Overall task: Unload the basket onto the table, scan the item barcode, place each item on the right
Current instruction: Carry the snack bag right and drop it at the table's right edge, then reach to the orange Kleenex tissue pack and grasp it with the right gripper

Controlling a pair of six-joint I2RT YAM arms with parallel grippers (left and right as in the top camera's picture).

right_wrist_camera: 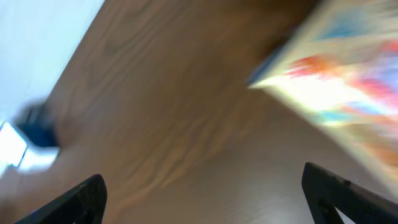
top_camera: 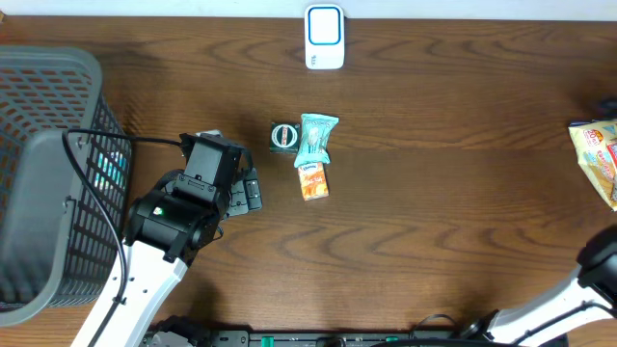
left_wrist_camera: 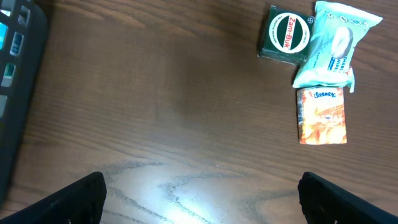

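The white and blue barcode scanner stands at the table's far edge. Three items lie together mid-table: a green Zam-Buk tin, a teal wipes packet and an orange tissue pack. A colourful snack bag lies at the right edge. My left gripper is open over bare wood, left of the three items. My right gripper is open and empty, with the blurred bag just beyond it.
A grey mesh basket fills the left side, beside my left arm. My right arm shows only at the bottom right corner. A blurred dark blue and white thing sits at the left of the right wrist view.
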